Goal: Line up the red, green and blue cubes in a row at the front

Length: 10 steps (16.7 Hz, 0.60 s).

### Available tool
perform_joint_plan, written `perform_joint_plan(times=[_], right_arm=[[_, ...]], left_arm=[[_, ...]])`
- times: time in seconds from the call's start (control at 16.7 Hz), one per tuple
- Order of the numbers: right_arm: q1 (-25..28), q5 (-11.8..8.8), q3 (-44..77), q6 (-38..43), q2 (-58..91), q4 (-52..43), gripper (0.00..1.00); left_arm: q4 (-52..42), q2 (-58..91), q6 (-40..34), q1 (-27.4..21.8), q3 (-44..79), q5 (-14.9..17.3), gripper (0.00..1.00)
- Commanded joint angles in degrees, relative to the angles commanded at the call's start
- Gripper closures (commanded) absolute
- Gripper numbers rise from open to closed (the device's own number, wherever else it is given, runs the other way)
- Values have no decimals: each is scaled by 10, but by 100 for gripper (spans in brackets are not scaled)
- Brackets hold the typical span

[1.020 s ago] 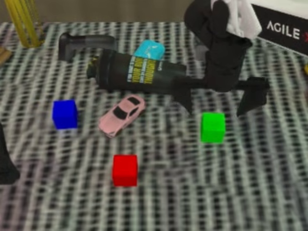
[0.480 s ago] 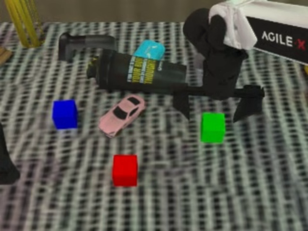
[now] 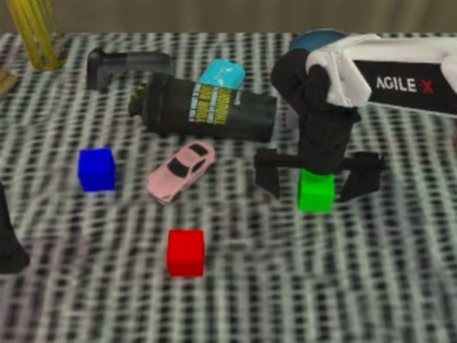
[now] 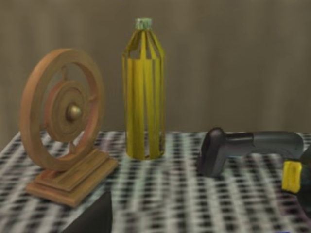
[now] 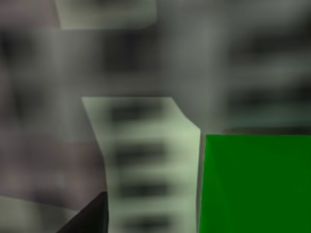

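right arm (image 3: 400, 71) reaches in from table's right. black canister (image 3: 207, 108) on its side at back; pink toy car (image 3: 181, 170) in front of it. right gripper (image 3: 318, 182) above green cube (image 3: 315, 191), fingers apart, straddling it; contact unclear. blue cube (image 3: 96, 169) left; red cube (image 3: 186, 251) nearest front. left gripper (image 3: 8, 239) parked at left edge.

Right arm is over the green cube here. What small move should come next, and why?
Probably a short drop straight down, then closing. In the top view the right gripper hangs open with one finger on each side of the green cube, which sits untouched on the table; the right wrist view shows the cube close below. The left arm stays parked at the table's left edge.
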Motion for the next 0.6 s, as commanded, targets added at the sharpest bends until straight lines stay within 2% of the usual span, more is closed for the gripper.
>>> perform_joint_plan(times=[0.12,0.6], right_arm=[[0,0,0,0,0,0,0],[0,0,0,0,0,0,60]], left_arm=[[0,0,0,0,0,0,0],[0,0,0,0,0,0,0]])
